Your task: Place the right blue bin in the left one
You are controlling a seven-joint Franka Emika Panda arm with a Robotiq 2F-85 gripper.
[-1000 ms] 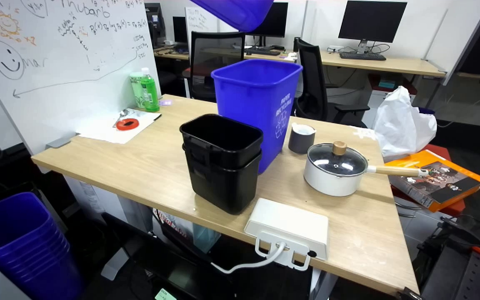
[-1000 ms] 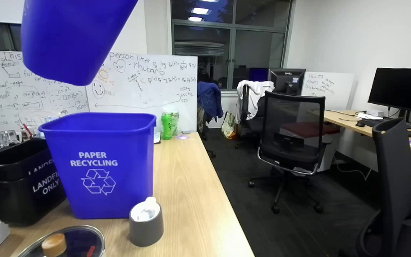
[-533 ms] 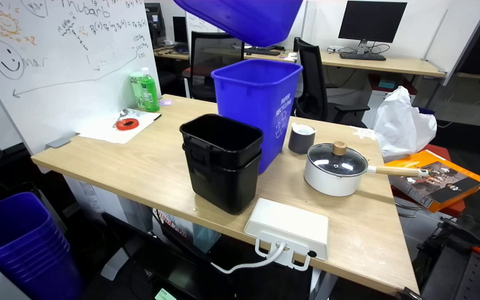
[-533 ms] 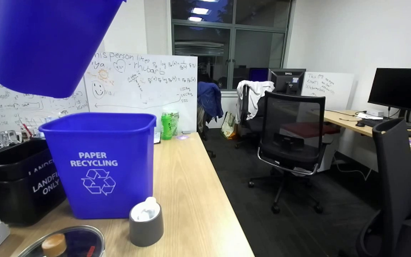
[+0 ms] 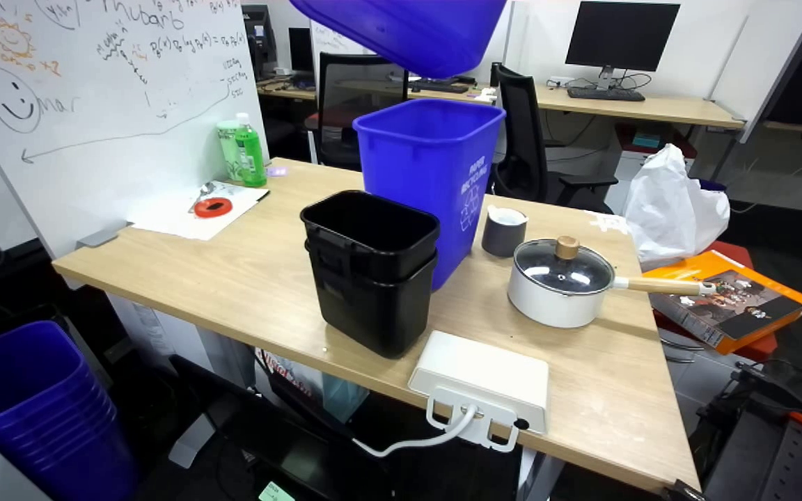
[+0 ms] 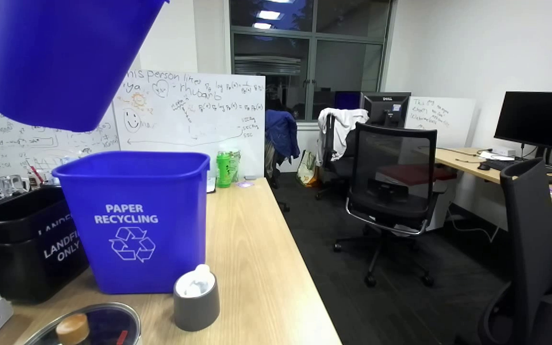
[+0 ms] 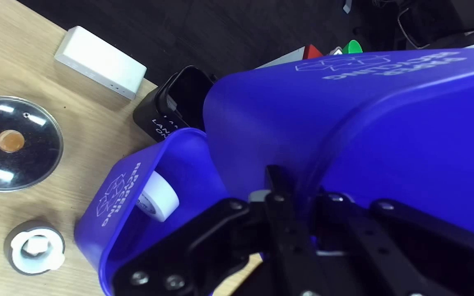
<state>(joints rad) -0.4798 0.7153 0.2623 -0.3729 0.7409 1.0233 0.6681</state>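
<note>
One tilted blue bin (image 5: 411, 31) hangs aloft, its rim pinched by the gripper (image 7: 301, 191). In an exterior view, the upright blue bin (image 5: 411, 174) stands apart at its six o'clock on the desk (image 5: 255, 264), black bins (image 5: 373, 306) at that bin's seven o'clock. In the wrist view, it contains a white cylinder (image 7: 161, 197).

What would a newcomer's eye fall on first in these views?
Probably the raised bin, big, blue and tilted, cut off by the top edge of both exterior views; the wrist view shows the gripper shut on its rim. Next comes the standing bin, also blue, upright on the table beside the black bins. Inside it, a white roll stands out in the wrist view.
</note>
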